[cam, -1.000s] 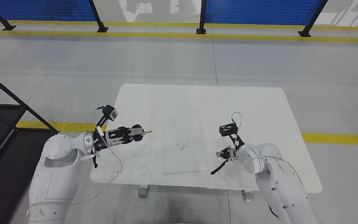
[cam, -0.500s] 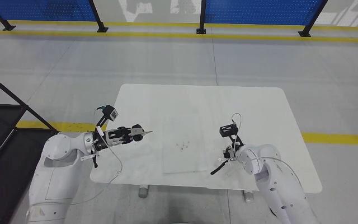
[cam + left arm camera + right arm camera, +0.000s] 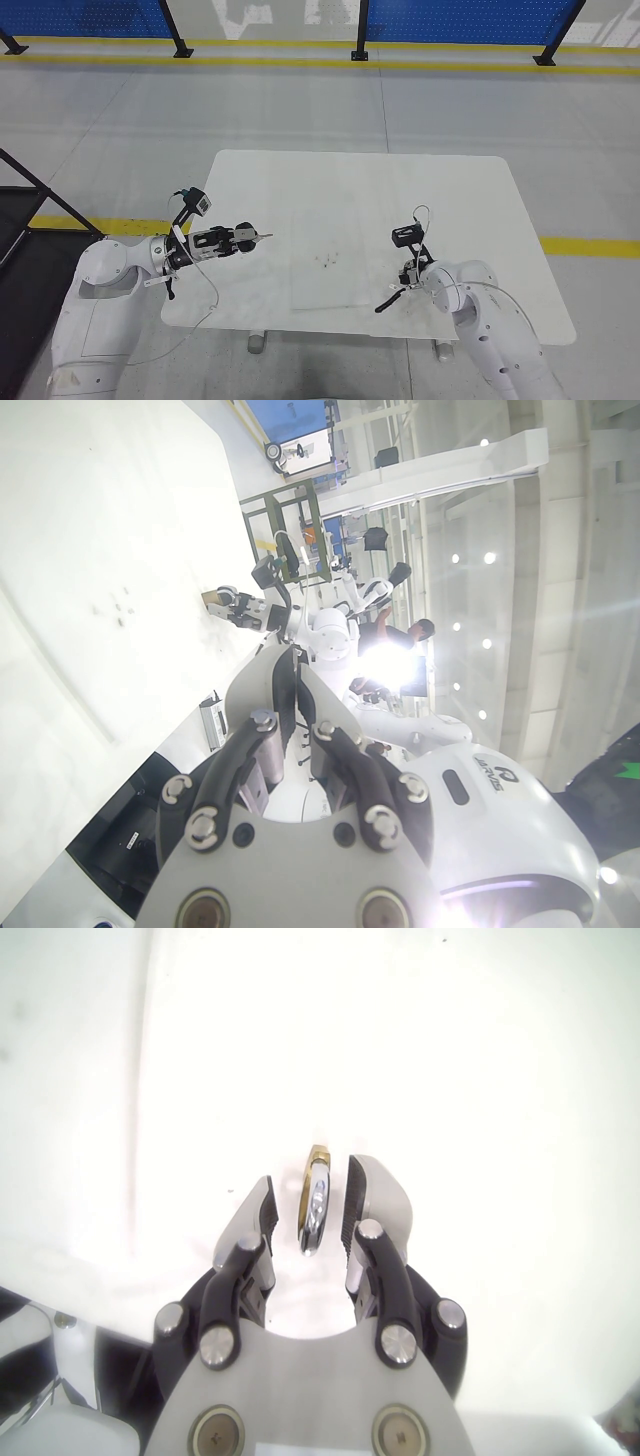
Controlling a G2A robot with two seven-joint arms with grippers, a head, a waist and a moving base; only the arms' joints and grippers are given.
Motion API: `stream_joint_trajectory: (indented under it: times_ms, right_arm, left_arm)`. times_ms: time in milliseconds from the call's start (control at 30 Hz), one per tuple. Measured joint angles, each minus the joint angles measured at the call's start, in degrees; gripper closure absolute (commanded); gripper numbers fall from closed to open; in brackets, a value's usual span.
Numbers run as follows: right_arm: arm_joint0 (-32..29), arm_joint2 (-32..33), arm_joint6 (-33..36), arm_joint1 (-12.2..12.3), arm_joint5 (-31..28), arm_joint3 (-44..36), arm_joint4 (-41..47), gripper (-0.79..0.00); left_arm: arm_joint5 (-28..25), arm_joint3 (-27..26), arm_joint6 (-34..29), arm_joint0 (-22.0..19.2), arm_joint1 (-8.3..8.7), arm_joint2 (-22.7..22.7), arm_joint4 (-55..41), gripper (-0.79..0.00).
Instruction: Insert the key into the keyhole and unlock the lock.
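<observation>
Right tool (image 3: 311,1173) has shifted slightly, straddling the one lock (image 3: 314,1208).

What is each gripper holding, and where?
Left gripper pinches the key by one end, the rest sticking out. Right gripper is open astride the lock, holding nothing.

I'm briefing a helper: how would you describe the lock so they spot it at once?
On the white table, look to the robot's right side, at the right gripper. The lock sits between its open fingers: a small padlock, brass with a shiny chrome part, unlike the dark specks mid-table.
</observation>
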Motion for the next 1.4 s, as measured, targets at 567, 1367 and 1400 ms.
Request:
stream_joint_trajectory:
  times_ms: [567,1367,1400]
  right_arm:
    - [-0.85,11.31,-5.17,-0.76,13.44,-4.01,18.31,0.000]
    - [-16.89,29.24,-18.10,-2.10,11.63,-20.56,75.90,0.000]
    - [-16.97,29.33,-17.50,-2.04,11.26,-20.58,76.72,0.000]
  left_arm:
    - [0.00,0.00,0.00,0.00,0.00,0.00,0.00,0.000]
    - [0.00,0.00,0.00,0.00,0.00,0.00,0.00,0.000]
    - [0.00,0.00,0.00,0.00,0.00,0.00,0.00,0.000]
